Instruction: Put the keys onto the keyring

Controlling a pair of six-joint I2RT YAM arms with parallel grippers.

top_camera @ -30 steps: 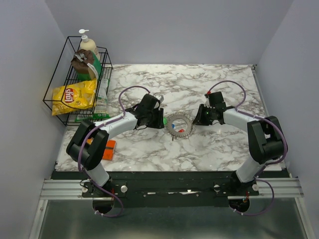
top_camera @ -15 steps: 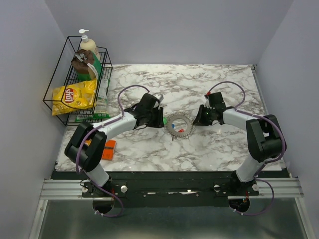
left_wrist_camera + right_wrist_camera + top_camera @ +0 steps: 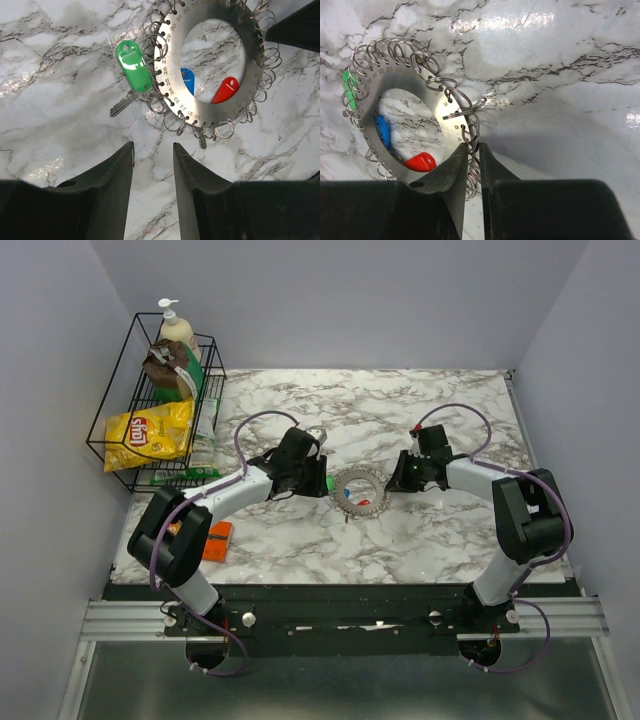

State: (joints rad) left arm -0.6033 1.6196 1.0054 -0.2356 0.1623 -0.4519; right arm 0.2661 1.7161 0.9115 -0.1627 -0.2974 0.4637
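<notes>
The keyring (image 3: 360, 492) is a flat silvery numbered ring (image 3: 172, 65) edged with small split rings, lying on the marble. The green-headed key (image 3: 134, 66) rests against its left rim. Blue (image 3: 187, 81) and red (image 3: 225, 90) key heads show through its hole. My left gripper (image 3: 153, 146) stands open over bare marble just short of the ring, with nothing between its fingers. My right gripper (image 3: 474, 146) is shut on the small split rings at the keyring's (image 3: 420, 80) right rim. From that side the red head (image 3: 420, 161) and blue head (image 3: 383, 131) show too.
A black wire basket (image 3: 118, 445) at the back left holds a yellow chip bag (image 3: 150, 432) and a pump bottle (image 3: 178, 335). An orange block (image 3: 215, 538) lies by the left arm near the front edge. Grey walls close in both sides.
The right gripper's fingers have narrowed onto the split rings at the keyring's rim and sunk slightly. The left arm and the keys have not moved.
</notes>
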